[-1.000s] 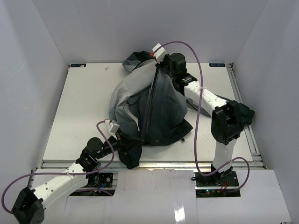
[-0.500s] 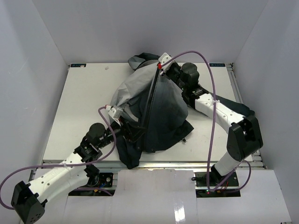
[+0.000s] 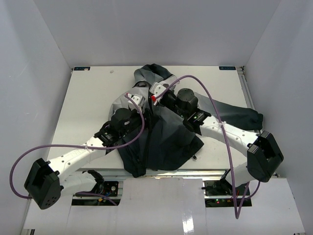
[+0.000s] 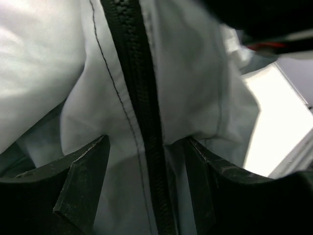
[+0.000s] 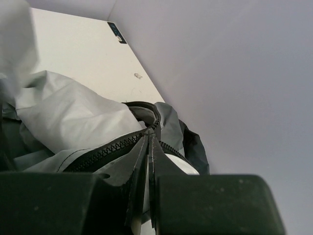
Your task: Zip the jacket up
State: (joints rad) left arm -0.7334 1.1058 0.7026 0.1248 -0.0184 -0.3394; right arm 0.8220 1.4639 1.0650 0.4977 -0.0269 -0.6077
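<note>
The large hooded fabric jacket [image 3: 164,134], fading from light grey to dark charcoal, is heaped at the middle of the flat white table [image 3: 83,112], with its hem near the front edge and one long sleeve [image 3: 237,112] trailing to the right. Its dark front zipper [image 4: 139,93] is seen closed along the stretch in the left wrist view. The left gripper [image 4: 146,142] is held apart, one finger on each side of that closed run, just above the pale cloth and gripping nothing. The right gripper [image 5: 149,142] is pressed together on the zipper at the spot where the joined teeth give way to two open rows curving round the collar; the pull itself is hidden between the pads, so it cannot be told whether it is truly pinched. The step in hand is judged to be a re-grip higher up before the last stretch is drawn shut. For this to go well, the left fingers should be closed on the joined tape itself, not on loose fabric beside it, and the tape should be kept taut and straight. The right pull should then be made steadily along the line of the teeth, so that no cloth is caught in the slider.
</note>
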